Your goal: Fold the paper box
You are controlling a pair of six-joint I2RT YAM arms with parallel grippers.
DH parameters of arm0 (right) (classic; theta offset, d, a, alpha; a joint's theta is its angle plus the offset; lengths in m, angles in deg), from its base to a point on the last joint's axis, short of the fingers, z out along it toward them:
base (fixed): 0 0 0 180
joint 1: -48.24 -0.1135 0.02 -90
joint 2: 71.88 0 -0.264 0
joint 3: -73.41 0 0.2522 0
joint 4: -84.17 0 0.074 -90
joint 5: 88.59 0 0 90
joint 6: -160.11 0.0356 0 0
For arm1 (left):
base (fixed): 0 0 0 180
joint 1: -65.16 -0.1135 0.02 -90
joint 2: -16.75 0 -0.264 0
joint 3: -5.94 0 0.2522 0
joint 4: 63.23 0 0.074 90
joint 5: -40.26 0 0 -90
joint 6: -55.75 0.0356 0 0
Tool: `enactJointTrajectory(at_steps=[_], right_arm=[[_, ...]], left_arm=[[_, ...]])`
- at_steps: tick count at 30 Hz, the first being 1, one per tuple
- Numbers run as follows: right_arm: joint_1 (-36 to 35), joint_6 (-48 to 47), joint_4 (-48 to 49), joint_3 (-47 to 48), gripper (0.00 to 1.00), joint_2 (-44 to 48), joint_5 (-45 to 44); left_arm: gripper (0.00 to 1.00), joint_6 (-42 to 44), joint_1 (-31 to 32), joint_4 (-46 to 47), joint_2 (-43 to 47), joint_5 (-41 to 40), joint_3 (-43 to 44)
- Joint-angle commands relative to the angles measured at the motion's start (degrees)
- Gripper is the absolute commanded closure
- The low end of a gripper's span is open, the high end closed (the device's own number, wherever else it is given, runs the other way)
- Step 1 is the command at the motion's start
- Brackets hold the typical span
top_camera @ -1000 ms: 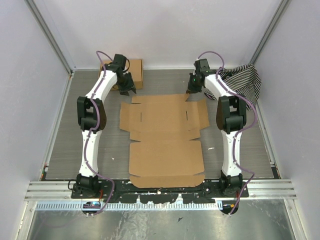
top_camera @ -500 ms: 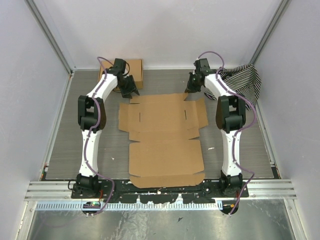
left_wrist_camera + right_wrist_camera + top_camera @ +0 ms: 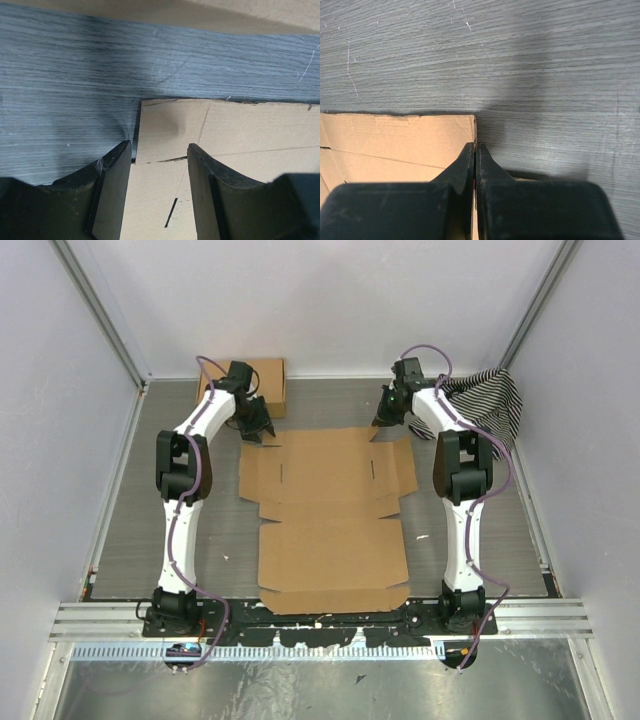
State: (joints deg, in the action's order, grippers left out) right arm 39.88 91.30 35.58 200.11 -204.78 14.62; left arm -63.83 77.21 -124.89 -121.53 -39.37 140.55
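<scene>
From above, the box (image 3: pixel 330 510) lies as a flat die-cut sheet on the table (image 3: pixel 150 520), only the small tab at the far right corner raised, so the fold looks barely begun. The left gripper (image 3: pixel 256 430) is at the sheet's far left corner and the right gripper (image 3: pixel 383 425) at its far right corner. A smaller carton (image 3: pixel 265 380) sits just behind the left gripper, and a striped cloth (image 3: pixel 490 400) lies beyond the right one. In the left wrist view the jaws stand apart and hold nothing. The corner tab lies below and between the fingers, with bare table ahead of the tips. In the right wrist view the jaws are closed tight. Their tips sit at the corner flap's right edge, cardboard to their left and table ahead and to the right. I cannot tell whether they touch the flap. The step in hand seems to be getting under the far flap. The next move likely calls for lifting it from both corners together along its crease. No brand, label or writing is readable in any view.
</scene>
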Motion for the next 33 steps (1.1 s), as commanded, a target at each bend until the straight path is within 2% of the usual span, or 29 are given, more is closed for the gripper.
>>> enactJointTrajectory(at_steps=[1, 12, 19, 33], right_arm=[[0.4, 0.6, 1.2, 2.2, 0.99, 0.2, 1.5], [0.5, 1.3, 1.2, 2.9, 0.99, -0.3, 2.6], [0.5, 1.6, 1.2, 2.8, 0.99, -0.4, 1.9], [0.4, 1.2, 0.4, 3.2, 0.93, -0.7, 3.1]], left_arm=[[0.44, 0.7, -0.3, -0.7, -0.7, -0.2, -0.2], [0.50, -1.2, 0.0, 2.3, -1.5, 6.0, 0.1], [0.63, -1.3, 0.4, 2.3, -0.5, 6.8, 1.4], [0.64, -2.9, 4.8, 1.4, -0.7, 6.1, 9.6]])
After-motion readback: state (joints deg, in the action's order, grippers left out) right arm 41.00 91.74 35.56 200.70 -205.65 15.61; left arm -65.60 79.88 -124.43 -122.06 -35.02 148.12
